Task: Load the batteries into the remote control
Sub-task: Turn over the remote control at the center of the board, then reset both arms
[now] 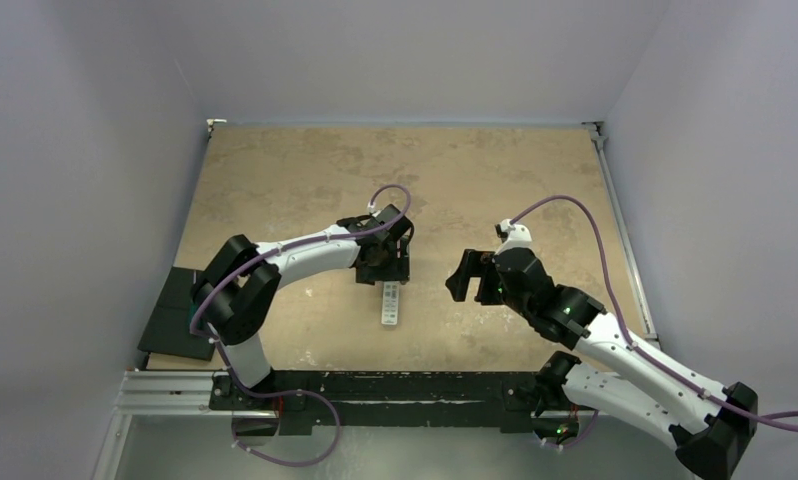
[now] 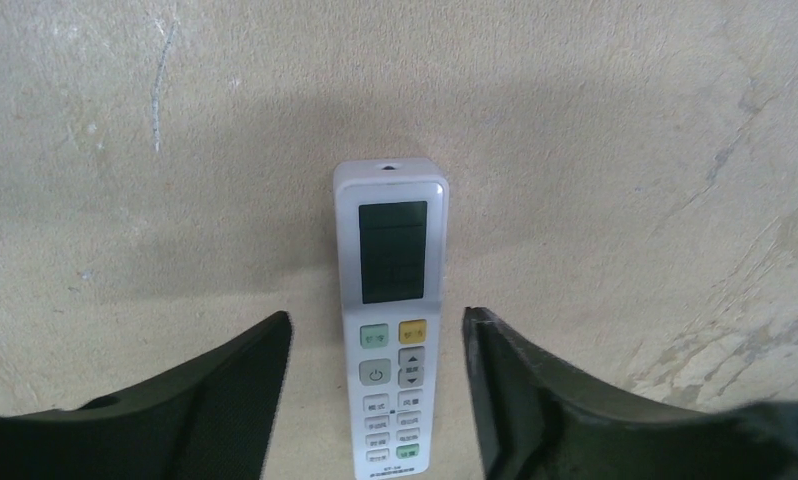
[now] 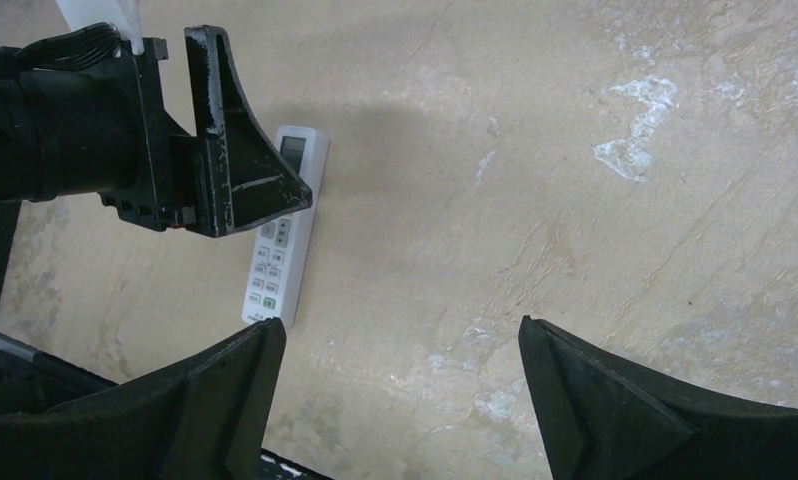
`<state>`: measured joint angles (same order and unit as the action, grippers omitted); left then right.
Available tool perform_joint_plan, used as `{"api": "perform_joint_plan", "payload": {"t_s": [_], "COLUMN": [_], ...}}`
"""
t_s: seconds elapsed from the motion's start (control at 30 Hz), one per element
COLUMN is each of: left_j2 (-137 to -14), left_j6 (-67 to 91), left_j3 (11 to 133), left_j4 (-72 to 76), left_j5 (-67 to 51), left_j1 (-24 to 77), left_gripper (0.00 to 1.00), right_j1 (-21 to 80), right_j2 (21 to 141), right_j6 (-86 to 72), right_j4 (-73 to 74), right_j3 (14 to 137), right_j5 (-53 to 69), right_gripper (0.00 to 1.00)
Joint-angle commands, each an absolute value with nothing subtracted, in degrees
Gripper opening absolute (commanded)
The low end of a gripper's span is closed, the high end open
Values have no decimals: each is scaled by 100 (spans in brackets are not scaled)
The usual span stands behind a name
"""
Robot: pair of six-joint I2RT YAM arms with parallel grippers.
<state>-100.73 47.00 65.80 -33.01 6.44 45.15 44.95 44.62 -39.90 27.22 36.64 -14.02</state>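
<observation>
The white remote control lies flat on the tan table, button side up, with a dark screen at one end. In the left wrist view the remote lies between my left gripper's open fingers, which stand apart from it on both sides. My left gripper hovers over the remote's far end. My right gripper is open and empty, to the right of the remote. The right wrist view shows the remote partly behind the left gripper. No batteries are in view.
A black flat object lies at the table's left near edge. A metal rail runs along the near edge, by the arm bases. Grey walls close in the table on three sides.
</observation>
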Motion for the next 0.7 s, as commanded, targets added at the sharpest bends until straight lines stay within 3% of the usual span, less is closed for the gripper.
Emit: {"api": "perform_joint_plan", "payload": {"t_s": [0.0, 0.17, 0.67], "left_j2": [-9738, -9556, -8130], "left_j6": [4587, 4514, 4239], "left_j3": [6785, 6828, 6451], "left_j4": [-3345, -3450, -3057], "left_j5": [783, 848, 1248], "left_j1": [4545, 4553, 4552], "left_gripper": [76, 83, 86], "right_j1": [4482, 4482, 4482], "right_j2": [4463, 4592, 4598], "right_j6": [-3978, -3871, -3552], "right_j4": [2654, 2691, 2836], "right_j3": [3743, 3862, 4429], "right_j5": [-1494, -1430, -1377], "right_gripper": [97, 98, 99]}}
